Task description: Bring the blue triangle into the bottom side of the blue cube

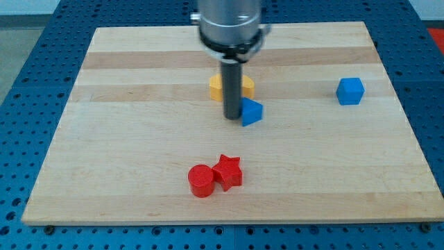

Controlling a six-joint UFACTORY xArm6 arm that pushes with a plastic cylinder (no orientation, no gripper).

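Observation:
The blue triangle (252, 112) lies near the middle of the wooden board (139, 139). The blue cube (350, 91) sits far off toward the view's right, slightly higher in the view than the triangle. My tip (231, 117) is at the triangle's left edge, touching it or very close to it. The rod rises from there to the arm's grey body at the view's top.
A yellow block (217, 86) sits just behind the rod, partly hidden by it. A red cylinder (201, 180) and a red star (227, 171) stand side by side toward the view's bottom. A blue perforated table surrounds the board.

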